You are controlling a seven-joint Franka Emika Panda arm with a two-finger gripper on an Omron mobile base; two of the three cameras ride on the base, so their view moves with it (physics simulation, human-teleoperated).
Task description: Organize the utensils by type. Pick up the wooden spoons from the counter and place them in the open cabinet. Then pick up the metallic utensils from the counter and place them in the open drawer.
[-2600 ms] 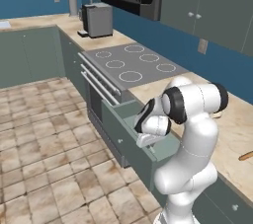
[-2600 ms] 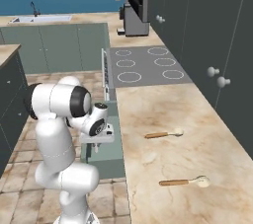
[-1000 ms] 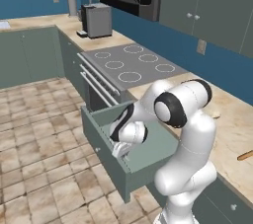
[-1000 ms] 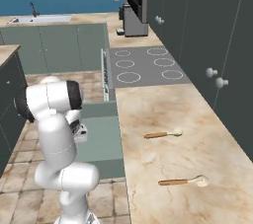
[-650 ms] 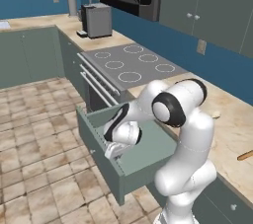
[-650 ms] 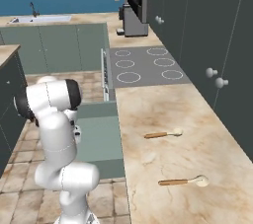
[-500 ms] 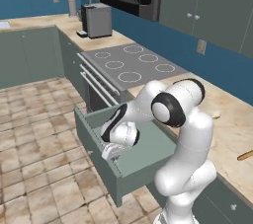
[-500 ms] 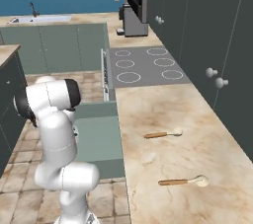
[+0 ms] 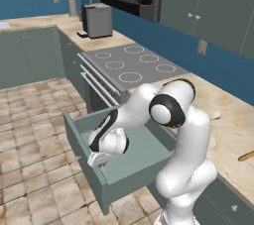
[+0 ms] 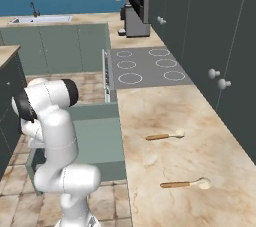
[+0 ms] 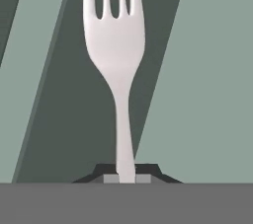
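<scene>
A thin silver-grey metal fork point(image 11: 118, 55) is held by its handle in the closed gripper point(image 11: 126, 177), its long axis roughly level, with the open grey-green drawer point(image 9: 134, 157) below.

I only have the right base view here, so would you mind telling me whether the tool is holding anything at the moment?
Observer: Yes. In the hand view the tool is shut on the handle of a silver-grey fork, tines pointing away from it.
Operator: Thank you. Where is the hand relative to the drawer?
Observer: The left base view shows it low inside the open drawer, near the front panel.
Operator: And the wooden spoons?
Observer: Both wooden spoons lie on the counter, which you see too; the left base view shows one handle end at its right edge and the other spoon's head beside the arm.
</scene>
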